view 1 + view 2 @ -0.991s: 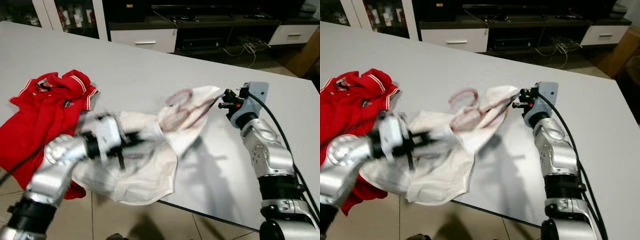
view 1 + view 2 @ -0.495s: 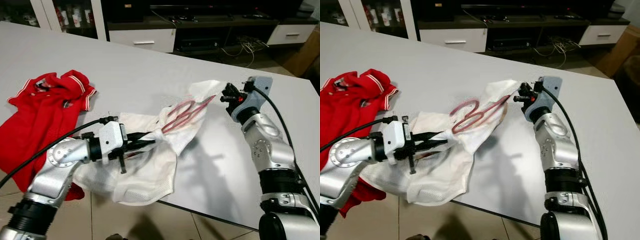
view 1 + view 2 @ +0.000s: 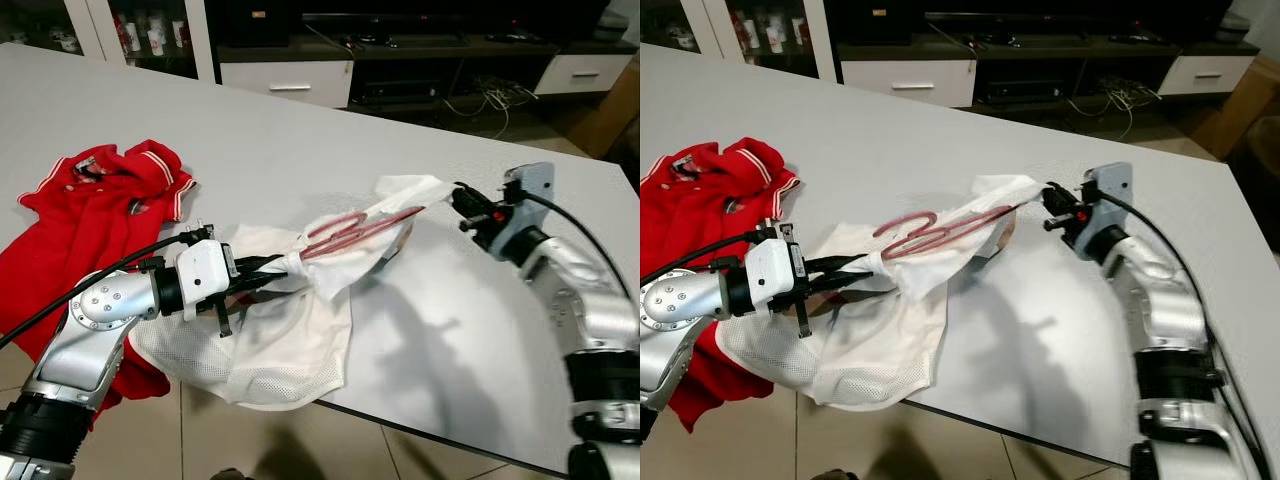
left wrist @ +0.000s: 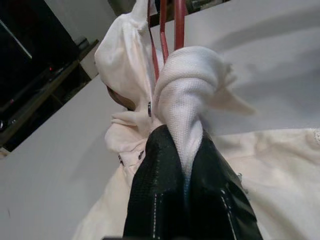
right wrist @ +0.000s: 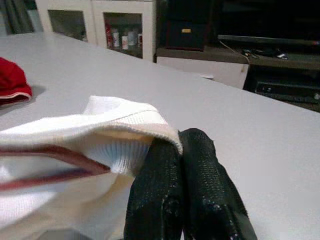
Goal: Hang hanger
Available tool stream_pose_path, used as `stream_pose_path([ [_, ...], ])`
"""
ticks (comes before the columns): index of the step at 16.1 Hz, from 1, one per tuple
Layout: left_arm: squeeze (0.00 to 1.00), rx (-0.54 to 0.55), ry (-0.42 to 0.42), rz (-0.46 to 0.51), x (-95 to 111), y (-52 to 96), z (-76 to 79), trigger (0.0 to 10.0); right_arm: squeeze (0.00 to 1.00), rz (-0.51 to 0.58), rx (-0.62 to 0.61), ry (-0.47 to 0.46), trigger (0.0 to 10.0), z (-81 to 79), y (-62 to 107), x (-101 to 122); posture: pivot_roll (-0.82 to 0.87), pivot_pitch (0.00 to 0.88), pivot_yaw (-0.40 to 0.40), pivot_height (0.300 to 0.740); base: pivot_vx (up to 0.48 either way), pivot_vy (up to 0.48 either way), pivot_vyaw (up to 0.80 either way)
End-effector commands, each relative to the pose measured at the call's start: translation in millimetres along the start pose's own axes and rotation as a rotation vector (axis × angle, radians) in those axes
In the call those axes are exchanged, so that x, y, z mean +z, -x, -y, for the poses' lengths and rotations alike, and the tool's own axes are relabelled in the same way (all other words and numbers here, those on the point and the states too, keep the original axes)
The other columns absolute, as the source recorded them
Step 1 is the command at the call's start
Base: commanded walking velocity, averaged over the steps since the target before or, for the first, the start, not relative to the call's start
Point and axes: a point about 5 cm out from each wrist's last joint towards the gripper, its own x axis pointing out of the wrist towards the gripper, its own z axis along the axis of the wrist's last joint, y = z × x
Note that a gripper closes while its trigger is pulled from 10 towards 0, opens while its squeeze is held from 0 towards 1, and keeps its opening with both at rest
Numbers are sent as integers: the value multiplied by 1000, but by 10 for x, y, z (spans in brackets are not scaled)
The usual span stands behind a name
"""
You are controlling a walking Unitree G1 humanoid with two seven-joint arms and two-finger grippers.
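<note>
- Right tool [image 3: 462, 196] has moved outward to the robot's right, pulling the white shirt [image 3: 300, 310] taut.
- Red hanger [image 3: 350, 230] now lies flatter, stretched between both tools.
- Left tool [image 3: 285, 268] motion blur gone.

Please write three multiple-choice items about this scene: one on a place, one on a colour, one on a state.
1. Where does the red polo shirt lie?
A. on the table, to the robot's left
B. on the floor
C. on the TV cabinet

2. What colour is the hanger?
A. blue
B. dark red
C. black

3. What is the left end effector doing?
A. open above the table
B. shut on the white shirt
C. shut on the red polo shirt

Answers: 1 A, it lies on the grey tabletop; 2 B, dark red wire; 3 B, white fabric is pinched between its fingers.
</note>
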Motion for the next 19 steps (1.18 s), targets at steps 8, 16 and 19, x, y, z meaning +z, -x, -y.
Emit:
stream_pose_path([
  [8, 0, 64, 15, 125, 174, 37, -175, 0, 0, -163, 45, -7, 0, 10, 60, -255, 72, 69, -80, 740, 0, 0, 0],
  [16, 0, 7, 20, 128, 172, -139, -36, 0, 0, 29, -13, 37, 0, -198, -162, 190, 66, 76, -81, 740, 0, 0, 0],
  [19, 0, -44, 16, 117, 139, -234, 73, 0, 0, 94, -33, 2, 0, -175, -169, 381, 56, 80, -82, 740, 0, 0, 0],
])
